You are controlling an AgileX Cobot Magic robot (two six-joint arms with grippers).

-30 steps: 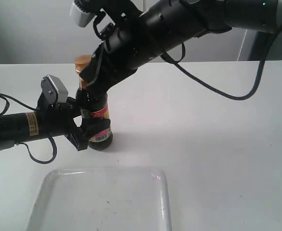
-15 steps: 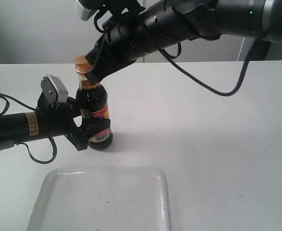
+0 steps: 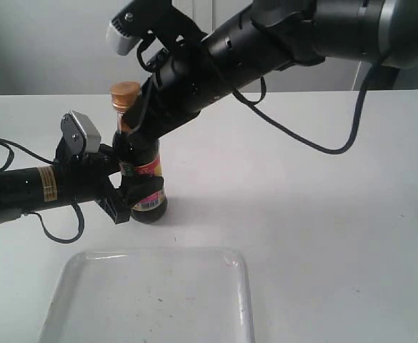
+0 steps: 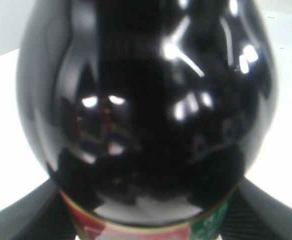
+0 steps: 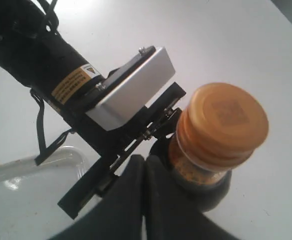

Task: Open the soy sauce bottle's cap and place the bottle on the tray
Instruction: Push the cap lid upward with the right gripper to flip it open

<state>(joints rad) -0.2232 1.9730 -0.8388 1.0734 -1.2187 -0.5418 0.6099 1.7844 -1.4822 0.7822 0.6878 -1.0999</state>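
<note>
The soy sauce bottle [image 3: 141, 161] stands upright on the white table, behind the tray [image 3: 241, 286]. My left gripper [image 3: 128, 194] is shut on its lower body; in the left wrist view the dark bottle [image 4: 146, 110] fills the frame between the two fingers [image 4: 28, 212]. The golden-orange cap [image 3: 125, 91] sits closed on its collar. My right gripper [image 3: 127, 123] reaches in from above, with both fingers pressed together and nothing between them. In the right wrist view its tips [image 5: 146, 162] rest against the neck just under the cap [image 5: 224, 122].
The left arm lies low across the table's left side, its silver wrist camera [image 3: 80, 131] just beside the bottle. A black cable [image 3: 316, 136] hangs from the right arm over the table's middle. The tray lies at the table's front edge.
The right arm shifted slightly, and its fingertips stayed by the bottle's neck below the cap. The bottle, the closed cap and the left gripper have not moved.
</note>
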